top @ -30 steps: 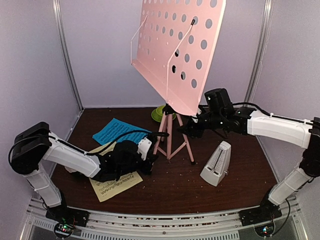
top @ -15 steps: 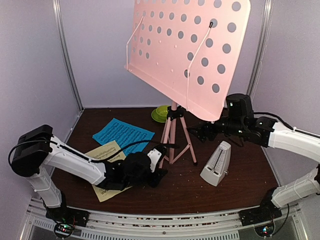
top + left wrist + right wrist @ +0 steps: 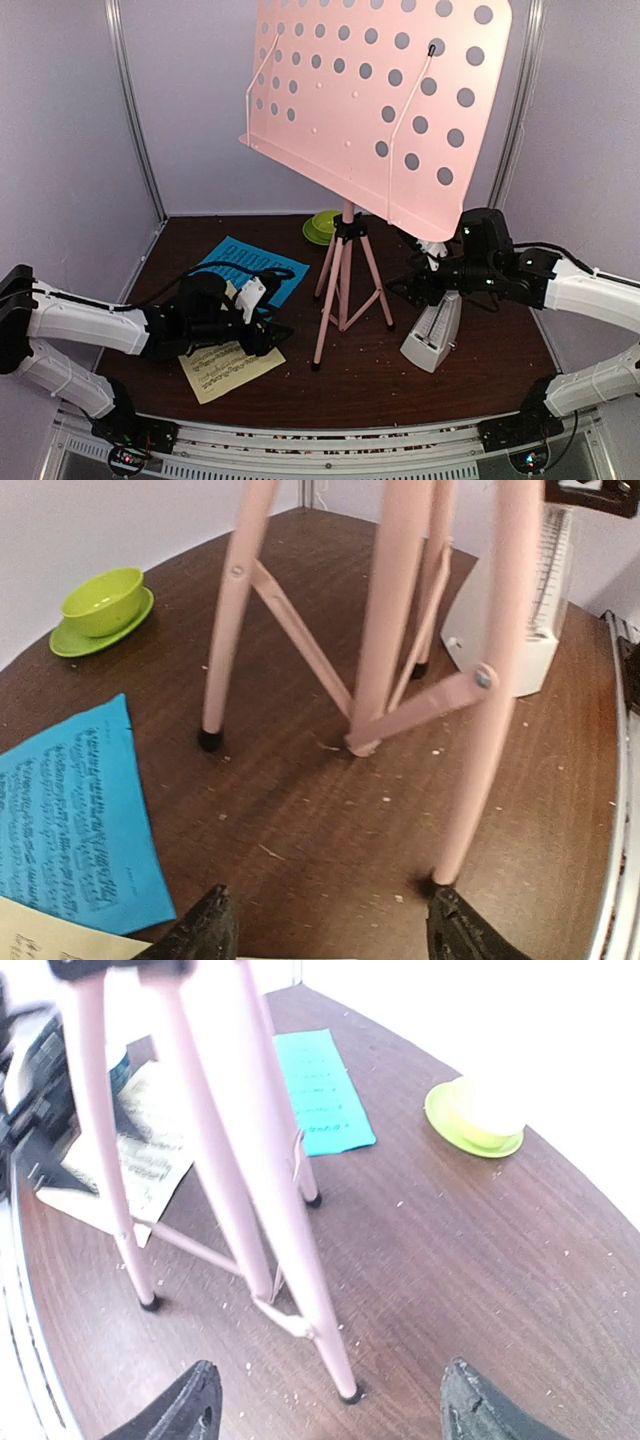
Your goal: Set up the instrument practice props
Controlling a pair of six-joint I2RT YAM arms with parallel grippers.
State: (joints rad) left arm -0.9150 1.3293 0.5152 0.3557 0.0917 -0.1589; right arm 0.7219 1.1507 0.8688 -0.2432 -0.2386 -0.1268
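We have the pink music stand upright on its tripod mid-counter — left jaws and right jaws both spread, empty, flanking its legs. Next, we judge, comes the blue page lying flat nearby — a thin edge to pinch.

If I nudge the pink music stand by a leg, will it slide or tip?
Probably tips: the pink hole-punched music stand carries a wide desk high above a narrow tripod. The small dark feet may grip the wooden table rather than slide.
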